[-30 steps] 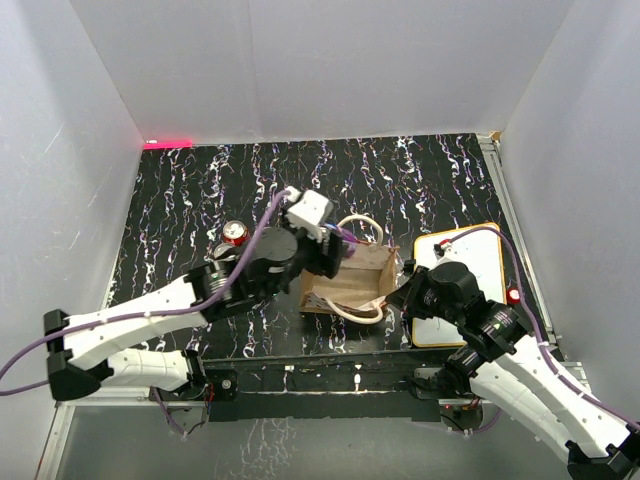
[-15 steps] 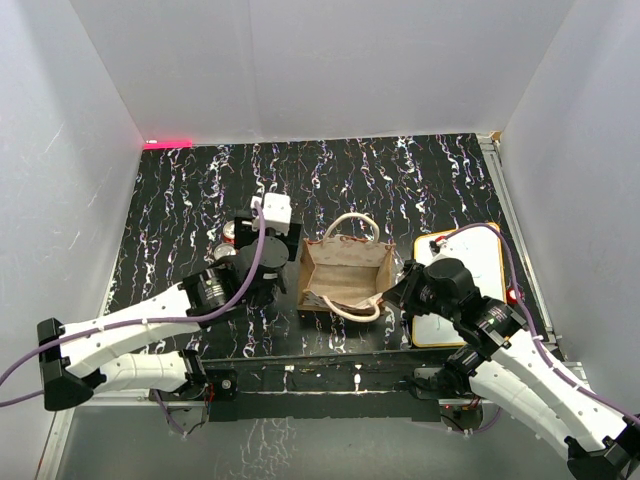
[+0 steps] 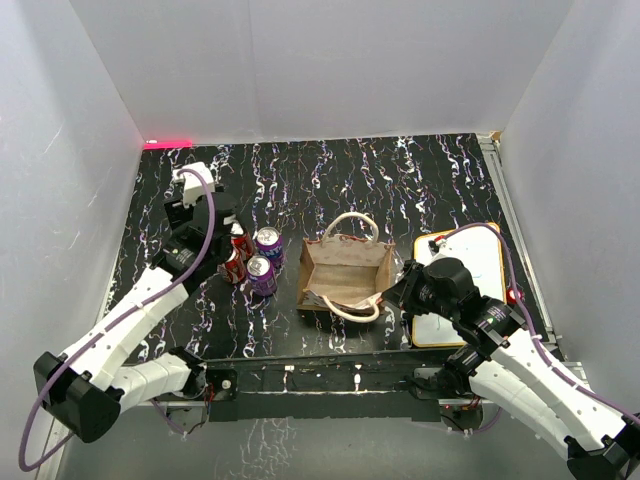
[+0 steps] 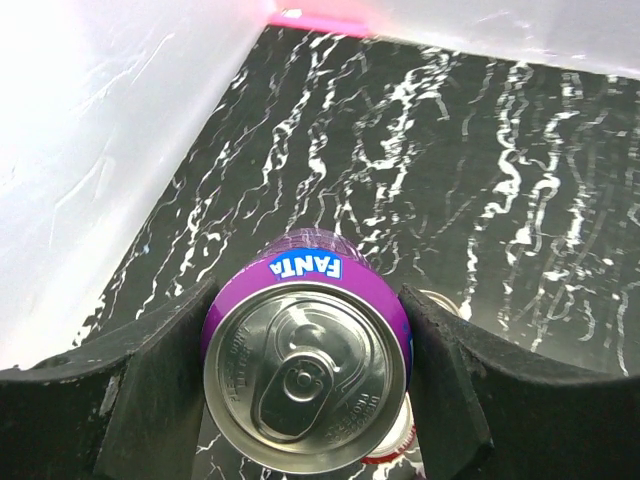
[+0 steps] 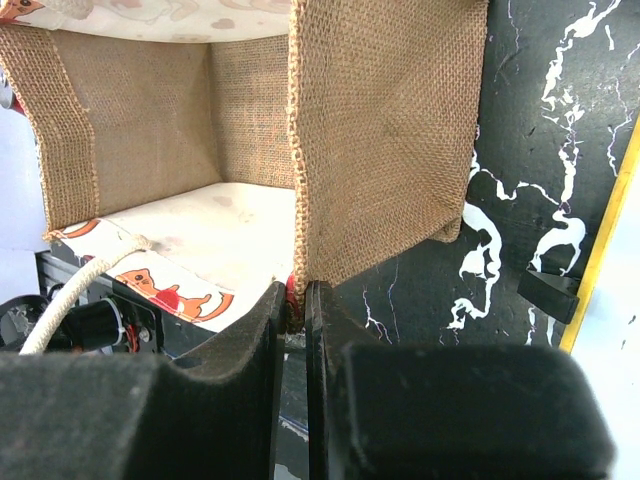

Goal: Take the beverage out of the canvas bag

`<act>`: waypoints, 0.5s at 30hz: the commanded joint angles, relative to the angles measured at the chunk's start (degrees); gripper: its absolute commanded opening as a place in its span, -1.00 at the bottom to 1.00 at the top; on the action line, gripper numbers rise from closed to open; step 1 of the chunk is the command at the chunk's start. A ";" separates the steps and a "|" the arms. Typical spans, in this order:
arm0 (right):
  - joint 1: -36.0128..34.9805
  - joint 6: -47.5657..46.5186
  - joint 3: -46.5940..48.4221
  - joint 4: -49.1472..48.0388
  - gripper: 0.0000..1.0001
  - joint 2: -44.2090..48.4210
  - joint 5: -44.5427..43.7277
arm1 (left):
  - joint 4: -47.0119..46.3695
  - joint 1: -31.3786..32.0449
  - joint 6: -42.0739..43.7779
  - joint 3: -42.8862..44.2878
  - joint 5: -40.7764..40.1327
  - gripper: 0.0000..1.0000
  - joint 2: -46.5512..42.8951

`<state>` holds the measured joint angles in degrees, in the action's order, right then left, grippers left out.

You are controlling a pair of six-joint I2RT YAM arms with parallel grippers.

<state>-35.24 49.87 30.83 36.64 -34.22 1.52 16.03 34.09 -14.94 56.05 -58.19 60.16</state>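
The canvas bag (image 3: 345,272) stands open at the middle of the table, with cream handles at its far and near sides. My left gripper (image 3: 213,218) is at the far left, well away from the bag. It is shut on a purple Fanta can (image 4: 305,360), gripped from above with a finger on each side. The gripper's body hides that can in the top view. My right gripper (image 3: 397,290) is shut on the bag's near right wall edge (image 5: 297,300). In the right wrist view the bag's inside (image 5: 200,215) shows brown burlap walls and a cream lining with orange figures.
Two red cans (image 3: 237,241) and two purple cans (image 3: 268,243) stand between my left gripper and the bag. One can's rim (image 4: 437,300) shows below the held can. A white orange-rimmed board (image 3: 482,256) lies right of the bag, partly under my right arm. Walls enclose the table.
My left arm has swung from over the bag to the far left with the can in its gripper. This uncovered the cans beside the bag. My right gripper has kept its hold on the bag.
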 commanded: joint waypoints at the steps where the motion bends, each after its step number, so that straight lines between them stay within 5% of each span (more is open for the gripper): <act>1: 0.00 -1.17 -1.71 2.03 -0.84 -0.80 -1.11 | 3.63 -6.75 -7.48 -0.83 5.08 -1.00 1.41; 15: 0.01 -2.73 -2.58 1.80 -0.84 0.00 -1.30 | 1.07 -23.37 -17.47 -5.68 24.09 -1.00 10.91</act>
<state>-35.24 48.82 30.39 35.77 -34.06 1.52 21.10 14.87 -29.71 49.10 -39.53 69.95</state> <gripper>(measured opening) 0.132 0.642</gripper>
